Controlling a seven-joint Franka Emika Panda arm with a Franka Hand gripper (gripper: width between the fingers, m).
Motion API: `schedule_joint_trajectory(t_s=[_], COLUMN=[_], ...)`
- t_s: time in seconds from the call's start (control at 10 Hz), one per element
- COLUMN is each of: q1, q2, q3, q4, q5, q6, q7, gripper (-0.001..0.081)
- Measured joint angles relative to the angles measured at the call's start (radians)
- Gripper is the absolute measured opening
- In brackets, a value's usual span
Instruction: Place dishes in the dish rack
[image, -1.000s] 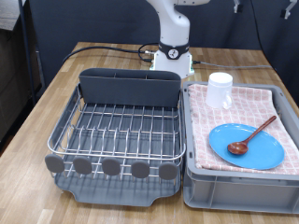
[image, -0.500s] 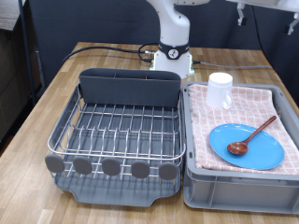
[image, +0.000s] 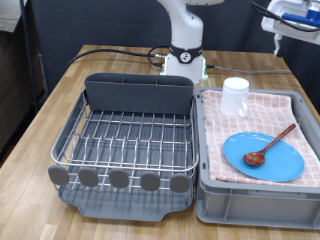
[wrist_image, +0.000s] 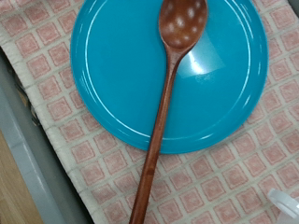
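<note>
Exterior view: the gripper (image: 283, 32) is hanging high at the 1 o'clock corner, above the grey tub (image: 258, 190); how far its fingers are parted cannot be told, and nothing is showing between them. The blue plate (image: 262, 156) is lying on the pink checked cloth (image: 262, 105), the wooden spoon (image: 270, 145) resting across it, bowl on the plate. The white cup (image: 235, 96) is standing at the plate's 11 o'clock. The dish rack (image: 127, 140) is sitting at the tub's 9 o'clock, holding none of them. Wrist view: spoon (wrist_image: 166, 101) is crossing plate (wrist_image: 168, 77).
</note>
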Motion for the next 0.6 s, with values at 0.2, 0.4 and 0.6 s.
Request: schedule_joint_trajectory(t_s=[0.2, 0.4, 0.6], q1=[-0.001, -0.001, -0.001], q2=[0.063, 0.119, 0.158], q3=[-0.007, -0.022, -0.033], q4=[-0.005, -0.006, -0.005], q5=[-0.049, -0.115, -0.168], q6=[0.081, 0.134, 0.15], q7=[0.056, 0.101, 0.132], gripper=[0.0802, 0.0802, 0.0802])
